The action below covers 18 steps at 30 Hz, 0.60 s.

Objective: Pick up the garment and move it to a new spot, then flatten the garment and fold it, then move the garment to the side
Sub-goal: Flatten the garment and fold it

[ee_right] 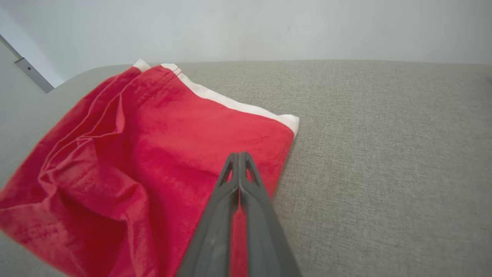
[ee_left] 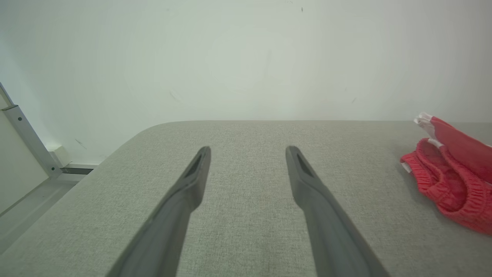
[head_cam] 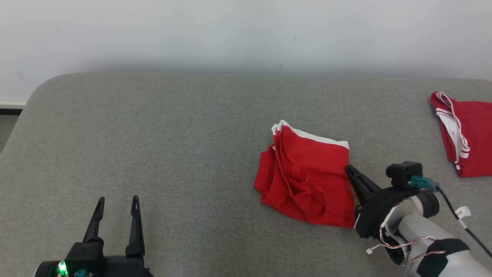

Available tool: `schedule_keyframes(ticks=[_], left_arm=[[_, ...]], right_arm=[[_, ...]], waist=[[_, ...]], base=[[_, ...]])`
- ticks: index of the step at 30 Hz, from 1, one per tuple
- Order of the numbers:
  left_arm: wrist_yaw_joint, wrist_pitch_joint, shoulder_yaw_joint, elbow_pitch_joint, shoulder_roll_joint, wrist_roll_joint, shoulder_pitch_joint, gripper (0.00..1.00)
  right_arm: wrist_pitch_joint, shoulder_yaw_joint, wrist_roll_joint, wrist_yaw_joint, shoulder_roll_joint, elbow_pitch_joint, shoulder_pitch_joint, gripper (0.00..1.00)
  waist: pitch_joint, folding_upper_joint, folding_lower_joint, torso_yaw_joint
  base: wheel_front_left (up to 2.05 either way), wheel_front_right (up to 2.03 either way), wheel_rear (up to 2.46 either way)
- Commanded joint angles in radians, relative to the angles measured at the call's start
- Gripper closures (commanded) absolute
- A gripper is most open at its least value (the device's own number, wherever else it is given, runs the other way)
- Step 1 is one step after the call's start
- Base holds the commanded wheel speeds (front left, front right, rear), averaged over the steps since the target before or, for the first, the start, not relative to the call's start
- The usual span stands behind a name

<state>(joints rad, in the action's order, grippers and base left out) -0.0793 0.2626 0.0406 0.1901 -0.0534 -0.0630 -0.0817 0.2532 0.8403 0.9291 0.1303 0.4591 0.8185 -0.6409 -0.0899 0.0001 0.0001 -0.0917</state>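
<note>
Right gripper, its two dark fingers pressed together, sits at the right edge of the folded red cloth garment with white trim, mid-right on the grey woven surface; left gripper is spread wide. A second red white-striped garment lies far right.

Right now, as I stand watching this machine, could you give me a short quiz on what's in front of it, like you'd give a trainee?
1. True or false: the left gripper stands open above the grey surface.
2. The right gripper, shut, has its tip at which edge of the folded red garment, in the head view: A left, B right, C far?
3. How many red garments lie on the surface?
Key: 1 true. 2 B. 3 two; the second garment lies at the far right.
</note>
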Motion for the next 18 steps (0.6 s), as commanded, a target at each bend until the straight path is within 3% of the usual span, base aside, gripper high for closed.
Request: schedule_keyframes(ticks=[1, 8, 18], left_arm=[[-0.003, 0.003, 0.0, -0.001, 0.0, 0.003, -0.012, 0.0], [-0.009, 0.003, -0.007, 0.009, -0.001, 0.005, -0.03, 0.0], [-0.016, 0.003, -0.01, 0.022, 0.0, -0.002, -0.051, 0.0]], right_arm=[[0.008, 0.001, -0.013, 0.0, -0.03, 0.014, 0.0, 1.0], [0.013, 0.005, -0.058, 0.0, -0.103, 0.058, -0.008, 1.0], [0.013, -0.039, -0.122, 0.0, -0.213, 0.003, 0.022, 1.0]], waist=[[-0.012, -0.0001, -0.0001, -0.017], [-0.025, -0.0001, -0.0001, -0.048], [-0.039, -0.0001, -0.0001, -0.086]], base=[[0.0, 0.0, 0.0], [0.0, 0.0, 0.0], [0.0, 0.0, 0.0]])
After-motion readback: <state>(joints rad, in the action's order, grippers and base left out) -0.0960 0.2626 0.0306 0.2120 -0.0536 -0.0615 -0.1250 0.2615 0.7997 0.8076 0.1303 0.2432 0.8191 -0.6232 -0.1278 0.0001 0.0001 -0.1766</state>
